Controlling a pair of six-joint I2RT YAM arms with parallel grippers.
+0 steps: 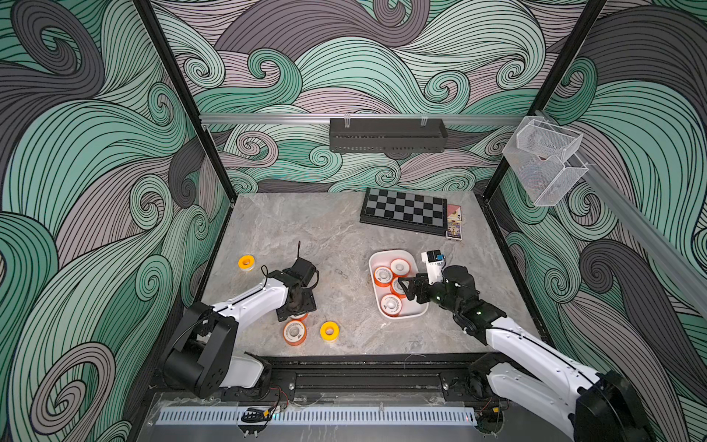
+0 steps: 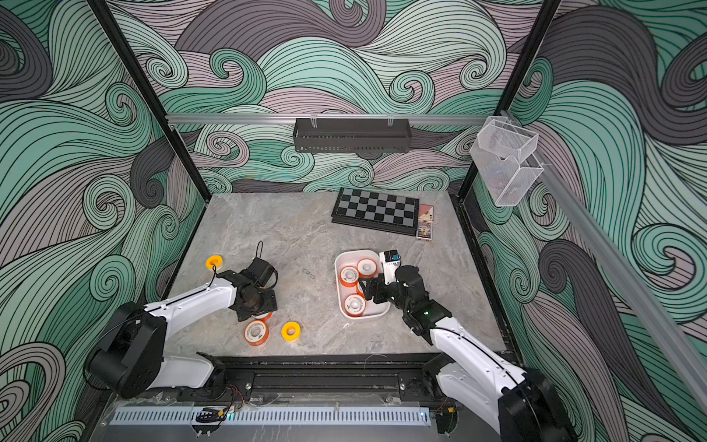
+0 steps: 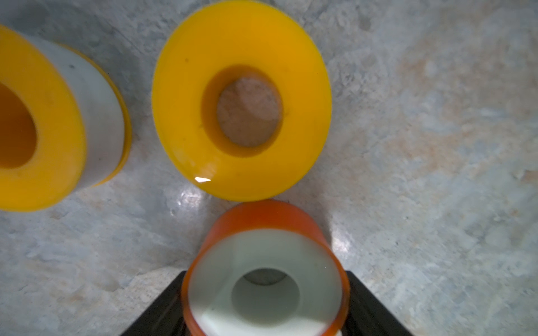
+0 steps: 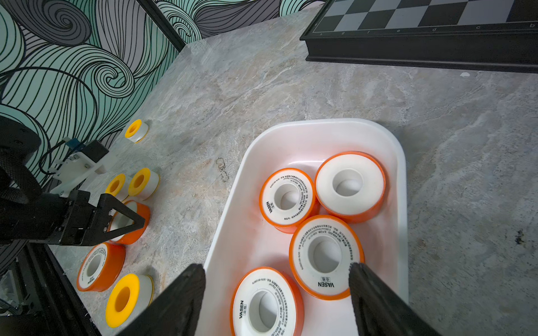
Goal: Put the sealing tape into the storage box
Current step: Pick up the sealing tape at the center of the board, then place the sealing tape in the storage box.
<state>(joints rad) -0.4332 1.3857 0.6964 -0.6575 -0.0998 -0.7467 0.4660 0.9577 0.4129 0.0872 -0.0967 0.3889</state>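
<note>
**Left arm** [image 1: 252, 300]: reaches from the front-left base across the worktop [image 1: 306, 229]. The wrist is bent over and the left claw [image 3: 265, 291] points straight down. An orange-rimmed spool [image 3: 265, 241] sits between its black fingers [image 3: 157, 311], white face up toward the wrist camera. The fingers lie at its rim on both sides; I cannot tell whether they press on it. Just beyond it are two yellow spools, one lying flat [image 3: 241, 101] and one seen partly side-on, with white tape on its wall [image 3: 43, 122].

**Right arm** [image 1: 528, 344]: stretches forward and inward from the front-right base. The right claw [image 4: 276, 266] tilts down over the middle of the storage box [image 4: 320, 123]. It is spread wide and grips nothing. One finger is at the box rim, the other over the edge of a spool.

**Sealing tape:** four orange-rimmed spools lie flat in the storage box.
- Three read "VASEN" [image 4: 286, 200] [image 4: 326, 256] [image 4: 266, 302], each with a ring of fine print too small to read.
- The fourth [image 4: 349, 186] shows a blank white face.

**On the worktop outside the box**, in both top views:
- An orange spool [image 1: 294, 332] and a yellow one [image 1: 329, 331] lie near the front edge, just beside the left claw.
- A lone yellow spool [image 1: 246, 262] lies near the left wall.

**Back right:** a chessboard [image 1: 403, 210] has small letters along its rim in the right wrist view. The print on the card boxes [image 1: 454, 224] beside it is unreadable.
</note>
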